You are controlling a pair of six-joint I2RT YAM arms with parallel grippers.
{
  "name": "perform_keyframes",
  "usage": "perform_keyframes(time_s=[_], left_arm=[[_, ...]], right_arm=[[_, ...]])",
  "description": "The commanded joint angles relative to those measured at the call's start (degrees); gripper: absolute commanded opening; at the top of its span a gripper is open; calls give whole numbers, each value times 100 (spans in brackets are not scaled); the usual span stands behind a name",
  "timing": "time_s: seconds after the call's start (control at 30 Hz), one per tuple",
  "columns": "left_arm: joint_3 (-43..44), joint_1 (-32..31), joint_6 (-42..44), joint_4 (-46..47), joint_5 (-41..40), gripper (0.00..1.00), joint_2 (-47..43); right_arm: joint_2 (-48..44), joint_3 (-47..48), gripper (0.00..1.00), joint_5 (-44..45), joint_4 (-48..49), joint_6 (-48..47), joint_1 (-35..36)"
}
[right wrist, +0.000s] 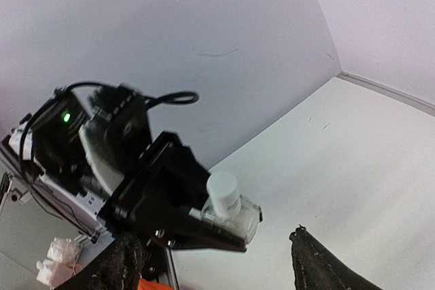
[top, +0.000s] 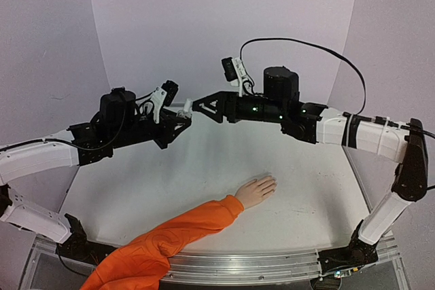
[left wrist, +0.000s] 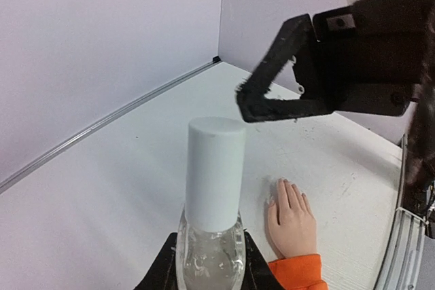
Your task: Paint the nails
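- Since the bottle (top: 185, 107) is capped and no brush is out, uncapping is judged to be the step in hand. In the top view the bottle is held aloft by the left fingers (top: 178, 121), and the right fingers (top: 207, 106) are set just beside it.
- Well below the bottle, the mannequin hand (top: 257, 191) with its orange sleeve (top: 177, 236) is laid flat on the counter (top: 312, 181). The nails (top: 270, 183) at its fingertips are too small to be made out.
- In the left wrist view, the glass body (left wrist: 209, 259) is clamped upright between the left fingers. The white cap (left wrist: 215, 168) is seated on top, and the right fingers are seen above it, apart from it. The contents look colourless; the fill level cannot be told.
- In the right wrist view, the right fingers (right wrist: 126, 263) are spread wide with nothing between them, and the bottle lies ahead of them.
- The cap alone should be centred between them before closing, then turned about the bottle's axis. The bottle is best kept upright so that nothing is spilled.
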Motion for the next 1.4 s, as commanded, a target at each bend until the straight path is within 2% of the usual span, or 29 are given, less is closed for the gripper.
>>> perform_keyframes(time_s=[0.0, 0.1, 0.37, 0.6, 0.8, 0.93, 1.03, 1.1, 1.17, 1.27, 1.3, 1.37], left_arm=[[102, -120, 317, 221, -992, 0, -108], [102, -151, 236, 216, -1001, 0, -89], [69, -168, 94, 218, -970, 0, -21], [36, -169, 102, 209, -908, 0, -69], [38, -178, 76, 186, -820, 0, -81], [91, -169, 76, 169, -470, 0, -49], [172, -17, -56, 115, 301, 0, 24], [237, 325, -356, 116, 1402, 0, 46], [354, 681, -524, 172, 2840, 0, 82], [592, 865, -482, 217, 4776, 0, 99], [693, 868, -487, 246, 5490, 0, 122], [978, 862, -661, 290, 6715, 0, 241]], right_arm=[[367, 699, 71, 668, 113, 686, 157], [606, 984, 63, 827, -3, 810, 235], [1009, 1379, 51, 922, -68, 888, 352], [1239, 1640, 36, 905, -102, 914, 364], [1265, 1656, 25, 829, -144, 906, 369], [1187, 1535, 13, 616, -150, 663, 373], [1148, 1512, 1, 304, -213, 320, 365], [1062, 1440, 0, -96, -229, -91, 357], [939, 1275, 0, -1114, -158, -681, 356], [771, 952, 0, -3761, 242, -1218, 373], [690, 808, 0, -4363, 384, -1290, 401], [480, 502, 0, -4631, 427, -1461, 426]])
